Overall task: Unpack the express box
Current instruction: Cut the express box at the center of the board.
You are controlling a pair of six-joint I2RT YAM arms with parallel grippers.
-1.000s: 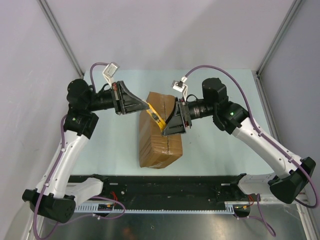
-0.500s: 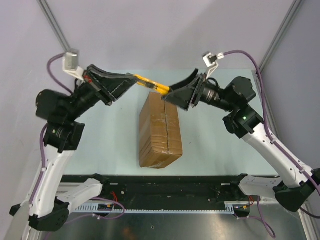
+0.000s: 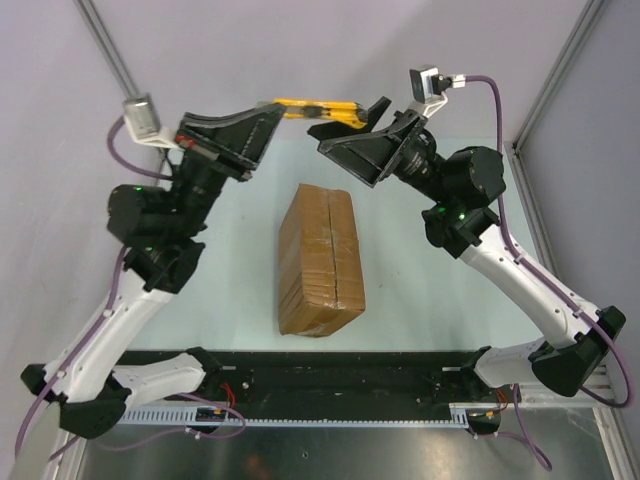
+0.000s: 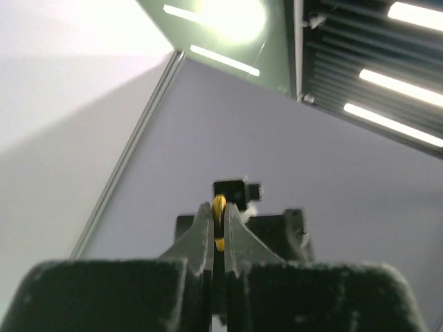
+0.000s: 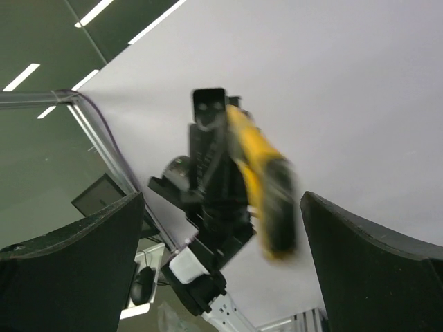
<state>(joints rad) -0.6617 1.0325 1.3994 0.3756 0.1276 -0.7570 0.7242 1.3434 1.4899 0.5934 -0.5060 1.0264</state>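
The express box (image 3: 320, 262) is lying centred on the desk (image 3: 225, 290), taped seam up: stiff, likely light cardboard, best taken by its long edges. Above its twelve o'clock end, the left claw (image 3: 272, 112) is pinching the yellow knife (image 3: 318, 109); the right claw (image 3: 352, 125) is gaping wide around its far end.

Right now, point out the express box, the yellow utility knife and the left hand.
express box (image 3: 308, 262): top external view, its taped upper face.
yellow utility knife (image 3: 305, 107): top external view, mid-body.
left hand (image 4: 219, 216): left wrist view, between its fingertips.
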